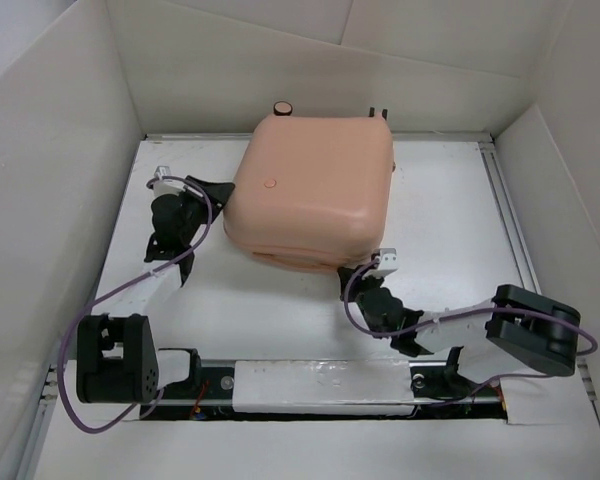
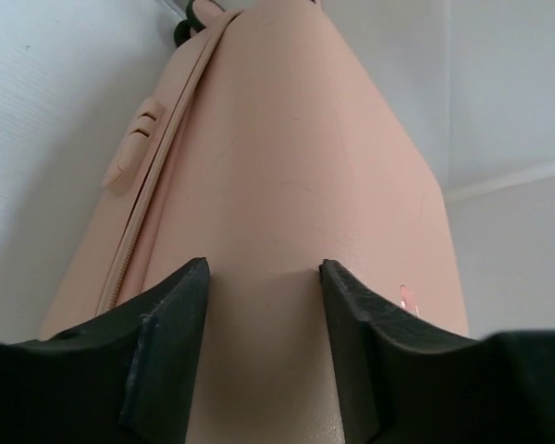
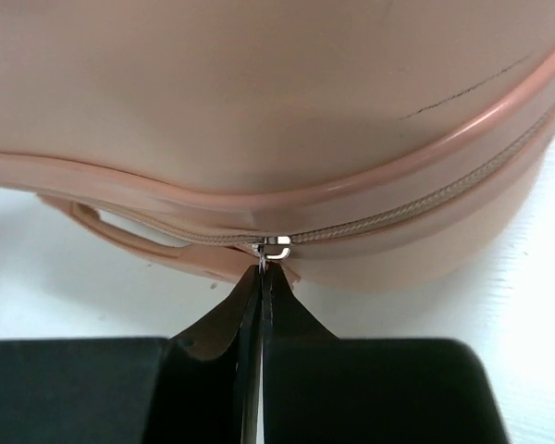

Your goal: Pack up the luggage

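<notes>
While the small peach-pink hard-shell suitcase lies flat on the white desk, toward its far edge, we see our right end effector clenched on the silver zipper pull at its near rim. Our left end effector stands released, fingers apart at the suitcase's left side.

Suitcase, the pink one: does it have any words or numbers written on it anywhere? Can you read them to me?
No words or numbers can be read anywhere.
The luggage: plain pink shell, no writing.
Its round emblem: too small to make out any mark.
The zipper pull: bare metal, no lettering seen.
</notes>
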Available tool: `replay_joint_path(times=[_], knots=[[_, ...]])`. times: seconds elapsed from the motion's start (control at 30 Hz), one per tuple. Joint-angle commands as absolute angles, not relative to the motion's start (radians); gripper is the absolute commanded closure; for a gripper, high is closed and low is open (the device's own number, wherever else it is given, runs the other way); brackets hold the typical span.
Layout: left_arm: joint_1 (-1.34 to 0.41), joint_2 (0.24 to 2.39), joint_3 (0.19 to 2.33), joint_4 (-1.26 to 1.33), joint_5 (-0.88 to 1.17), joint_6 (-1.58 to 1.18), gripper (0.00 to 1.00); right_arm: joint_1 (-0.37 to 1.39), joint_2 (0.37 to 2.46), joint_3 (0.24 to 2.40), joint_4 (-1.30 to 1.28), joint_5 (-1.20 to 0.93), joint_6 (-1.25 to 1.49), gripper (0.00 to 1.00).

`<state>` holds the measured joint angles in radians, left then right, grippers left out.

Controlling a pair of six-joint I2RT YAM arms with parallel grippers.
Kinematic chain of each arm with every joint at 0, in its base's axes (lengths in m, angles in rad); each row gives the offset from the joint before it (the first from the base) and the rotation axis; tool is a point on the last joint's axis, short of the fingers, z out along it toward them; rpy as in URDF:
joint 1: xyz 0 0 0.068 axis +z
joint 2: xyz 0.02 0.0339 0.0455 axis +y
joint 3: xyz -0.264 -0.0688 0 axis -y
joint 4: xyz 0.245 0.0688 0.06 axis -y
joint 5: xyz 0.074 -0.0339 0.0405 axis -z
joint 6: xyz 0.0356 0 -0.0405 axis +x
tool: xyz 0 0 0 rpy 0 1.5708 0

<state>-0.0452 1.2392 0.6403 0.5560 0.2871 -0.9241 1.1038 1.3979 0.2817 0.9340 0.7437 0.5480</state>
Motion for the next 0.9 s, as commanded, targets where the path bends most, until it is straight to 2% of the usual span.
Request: replay_joint_path(times=[0.0,0.03,0.1,0.2,0.33,0.6,0.77,0.87], knots=[[-0.112,1.223,0.572,0.613,0.426,-0.943,0.56,1.175,1.336,0.394,0.89,0.888,0.535,1.0],[-0.112,1.223,0.554,0.633,0.445,-0.957,0.62,1.211,1.321,0.417,0.823,0.909,0.535,1.0],[-0.136,1.223,0.535,0.66,0.457,-0.966,0.66,1.273,1.289,0.471,0.69,0.96,0.535,1.0],[-0.231,1.223,0.535,0.66,0.425,-0.966,0.68,1.322,1.278,0.546,0.548,0.969,0.535,1.0],[-0.349,1.232,0.535,0.684,0.377,-0.983,0.72,1.376,1.374,0.67,0.439,0.934,0.535,1.0],[-0.457,1.105,0.443,0.73,0.377,-1.077,0.76,1.474,1.569,0.819,0.466,0.928,0.642,1.0],[-0.457,0.965,0.339,0.73,0.419,-1.12,0.76,1.44,1.632,0.888,0.61,0.772,0.543,1.0],[-0.457,0.844,0.302,0.71,0.443,-1.157,0.76,1.408,1.748,0.957,0.772,0.633,0.462,1.0]])
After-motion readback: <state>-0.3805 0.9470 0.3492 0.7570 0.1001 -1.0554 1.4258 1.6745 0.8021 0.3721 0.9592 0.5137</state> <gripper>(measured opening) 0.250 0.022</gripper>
